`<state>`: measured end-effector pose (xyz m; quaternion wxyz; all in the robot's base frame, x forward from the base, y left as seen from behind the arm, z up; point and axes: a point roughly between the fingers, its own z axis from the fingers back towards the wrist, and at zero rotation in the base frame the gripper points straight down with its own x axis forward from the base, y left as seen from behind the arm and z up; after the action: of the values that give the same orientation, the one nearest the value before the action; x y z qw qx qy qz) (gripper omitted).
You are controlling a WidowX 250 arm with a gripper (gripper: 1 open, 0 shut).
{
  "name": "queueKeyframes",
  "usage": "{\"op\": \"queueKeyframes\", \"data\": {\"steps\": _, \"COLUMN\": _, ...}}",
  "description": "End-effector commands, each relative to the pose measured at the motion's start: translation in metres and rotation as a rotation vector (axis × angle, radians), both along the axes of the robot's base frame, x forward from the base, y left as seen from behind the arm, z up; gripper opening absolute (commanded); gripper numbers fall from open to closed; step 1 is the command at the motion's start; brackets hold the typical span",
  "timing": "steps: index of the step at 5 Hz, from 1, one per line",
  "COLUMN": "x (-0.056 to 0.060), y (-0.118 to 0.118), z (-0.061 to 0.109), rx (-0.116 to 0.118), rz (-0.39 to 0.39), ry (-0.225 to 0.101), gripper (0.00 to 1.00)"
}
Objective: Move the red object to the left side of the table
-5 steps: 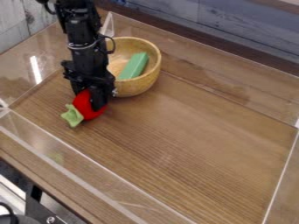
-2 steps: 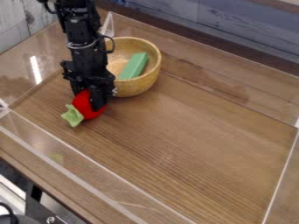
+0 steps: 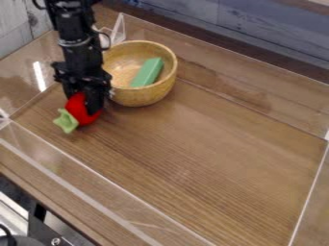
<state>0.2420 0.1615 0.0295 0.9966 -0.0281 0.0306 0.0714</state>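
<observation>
The claw is clamped on the red object, its dark fingers pinching the glossy red body while the green leafy stem sticks out toward the bench's left edge; compared with a moment ago, arm and fruit together have shifted leftward across the bench, away from the wooden bowl; the claw was then right in front of the bowl's rim, and now it still sits right against the rim's left side; the green piece in the bowl has not moved. The fruit sits low, at or barely above the surface; which one cannot be told from this view. It now lies in the left part of the bench, near the clear wall along the left edge; the carry looks largely done; what probably remains is a little more travel, if any, then setting down and letting go.
</observation>
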Motion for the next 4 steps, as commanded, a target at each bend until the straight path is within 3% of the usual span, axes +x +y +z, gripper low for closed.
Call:
{"op": "queueKeyframes", "data": {"steps": 1, "x": 0.0097, "y": 0.0098, "z": 0.0042, "rx": 0.027, "rz": 0.007, "ry": -0.033, "gripper": 0.0}}
{"op": "queueKeyframes", "data": {"steps": 4, "x": 0.0132, "y": 0.0154, "z": -0.005, "rx": 0.027, "rz": 0.014, "ry": -0.008, "gripper": 0.0}}
